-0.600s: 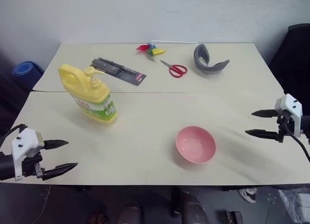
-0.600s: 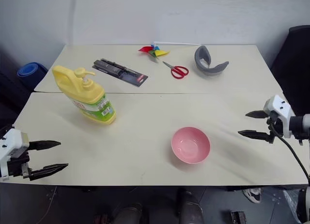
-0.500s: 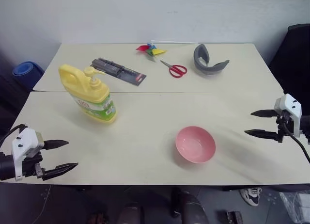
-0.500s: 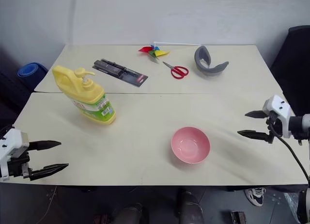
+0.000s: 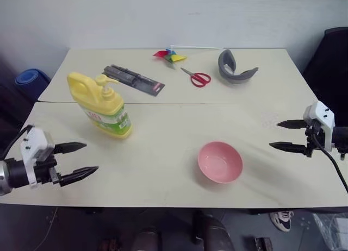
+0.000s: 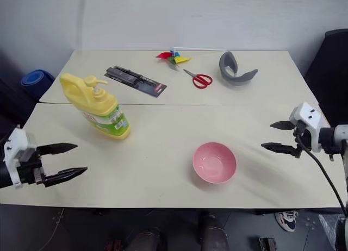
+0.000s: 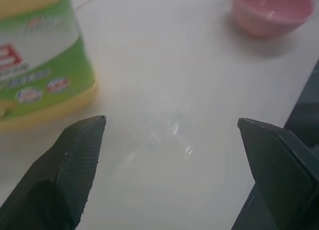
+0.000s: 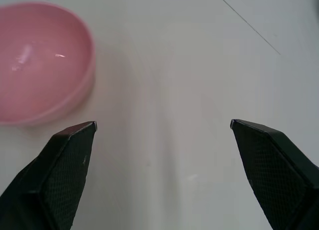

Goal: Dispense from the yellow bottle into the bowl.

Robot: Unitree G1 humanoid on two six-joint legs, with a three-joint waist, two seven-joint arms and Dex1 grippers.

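Yellow bottle (image 5: 101, 104) stands upright on the table (image 5: 163, 153), well left of the pink bowl (image 5: 219, 162) and apart from it. Left gripper (image 5: 75, 161) and right gripper (image 5: 289, 136) hang spread wide, holding nothing. With bottle and bowl so far apart, pumping would likely spill onto the table.

One yellow bottle (image 5: 100, 105), one bowl (image 5: 219, 162), one scissors (image 5: 196, 76) (red-handled), one pinwheel (image 5: 169, 55), two tables (image 5: 163, 180).

Two pale tables (image 5: 163, 169) abutting; plain white wall (image 5: 163, 17) behind.
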